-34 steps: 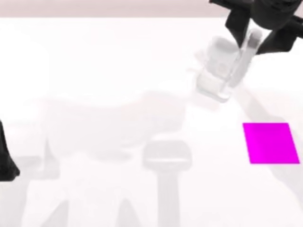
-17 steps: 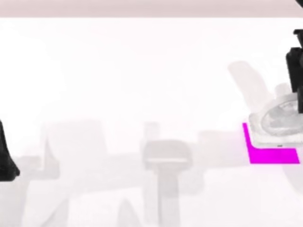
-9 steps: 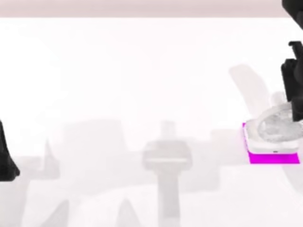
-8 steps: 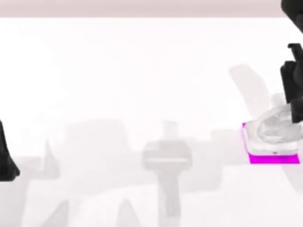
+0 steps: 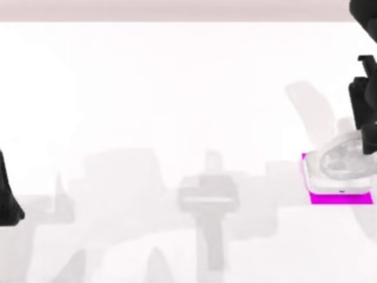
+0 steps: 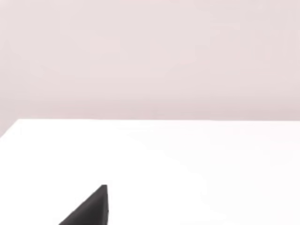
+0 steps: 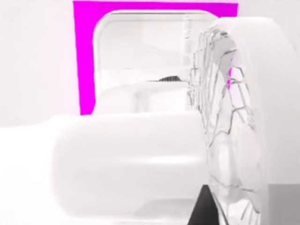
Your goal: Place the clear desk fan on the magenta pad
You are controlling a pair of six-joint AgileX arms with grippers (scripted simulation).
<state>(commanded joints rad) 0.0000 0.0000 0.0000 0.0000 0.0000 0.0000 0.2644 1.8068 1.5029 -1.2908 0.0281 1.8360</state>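
The clear desk fan (image 5: 341,165) sits on the magenta pad (image 5: 341,198) at the right side of the white counter (image 5: 177,88). Its see-through base covers most of the pad, so only a pink strip shows along the front and a thin line on the left. The round head with the grille faces up in the top view.

In the right wrist view, the fan (image 7: 225,122) fills most of the picture, and the pad (image 7: 84,56) shows as a pink frame around the base.

The right gripper (image 5: 366,112) is a dark shape at the far right edge, right up against the fan's head. It is not clear whether its fingers are wide or pressed on the fan.

The left arm (image 5: 9,194) rests at the left edge of the counter, well apart from the fan. Its fingers cannot be made out either.
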